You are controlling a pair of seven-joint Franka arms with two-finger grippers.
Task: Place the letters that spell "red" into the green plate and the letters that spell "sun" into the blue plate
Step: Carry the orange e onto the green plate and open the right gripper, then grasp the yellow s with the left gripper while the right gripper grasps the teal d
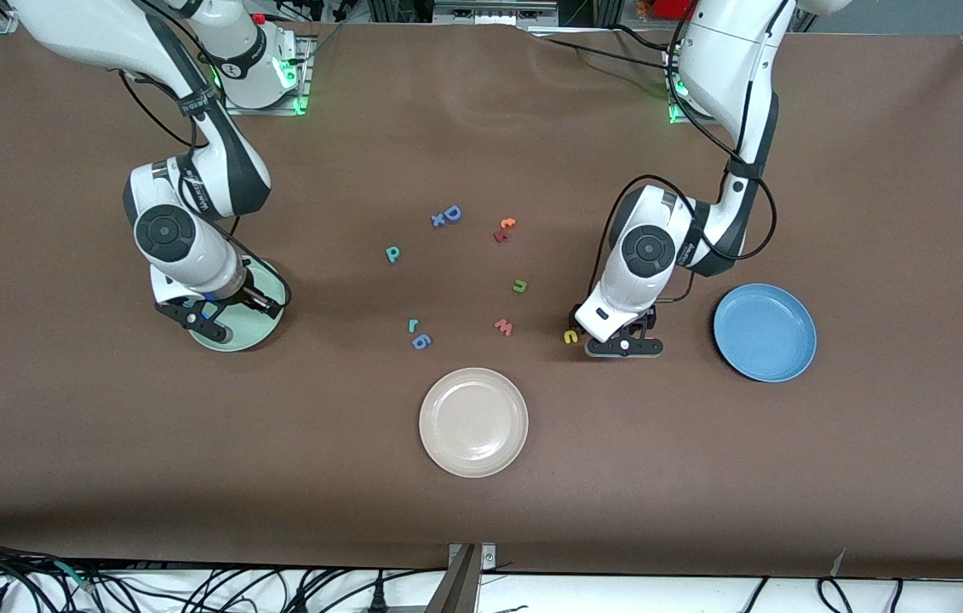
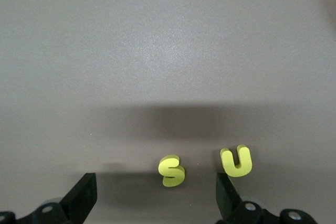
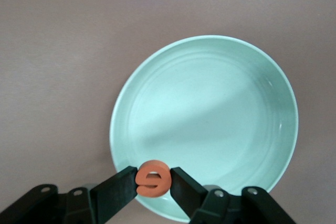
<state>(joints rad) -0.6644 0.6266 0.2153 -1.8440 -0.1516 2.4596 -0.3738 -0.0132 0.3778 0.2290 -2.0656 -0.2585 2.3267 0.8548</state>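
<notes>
Beige plate (image 1: 473,421) nearest, left hand (image 2: 156,203) released astride yellow s (image 2: 171,171) (u (image 2: 237,161) beside), right hand (image 3: 153,188) grasping orange e (image 3: 153,178)

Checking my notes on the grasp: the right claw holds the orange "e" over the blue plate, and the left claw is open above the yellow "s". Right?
One slip: the right claw holds the orange "e" over the green plate, not the blue plate, as the right wrist view shows. The left claw is indeed open above the yellow "s".

orange "e" (image 3: 153,178) pinched between the right gripper (image 3: 153,184) fingers, above the mint-green plate (image 3: 210,124) rim. yellow "s" (image 2: 171,171) lies between the open left gripper (image 2: 156,195) fingers, yellow "u" (image 2: 237,161) beside one finger.
</notes>
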